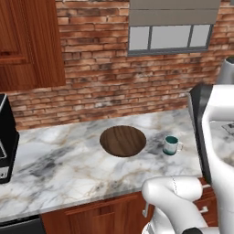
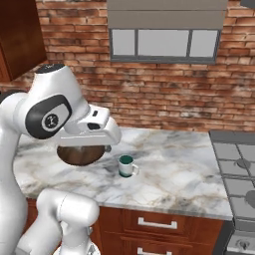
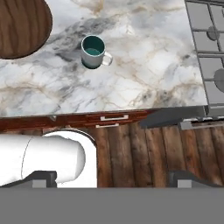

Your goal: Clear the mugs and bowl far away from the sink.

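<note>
Bowl [image 2: 79, 154] half hidden behind arm, mug [image 2: 126, 166] beside it

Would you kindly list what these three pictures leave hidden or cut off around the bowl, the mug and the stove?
- Bowl: in the right base view the arm covers its upper part; in the hand view the top and left edges cut it off.
- Mug: its far side is hidden in both base views.
- Stove: cut by the right edge in the right base view and in the hand view.
- Black appliance: cut by the left edge of the left base view.
</note>
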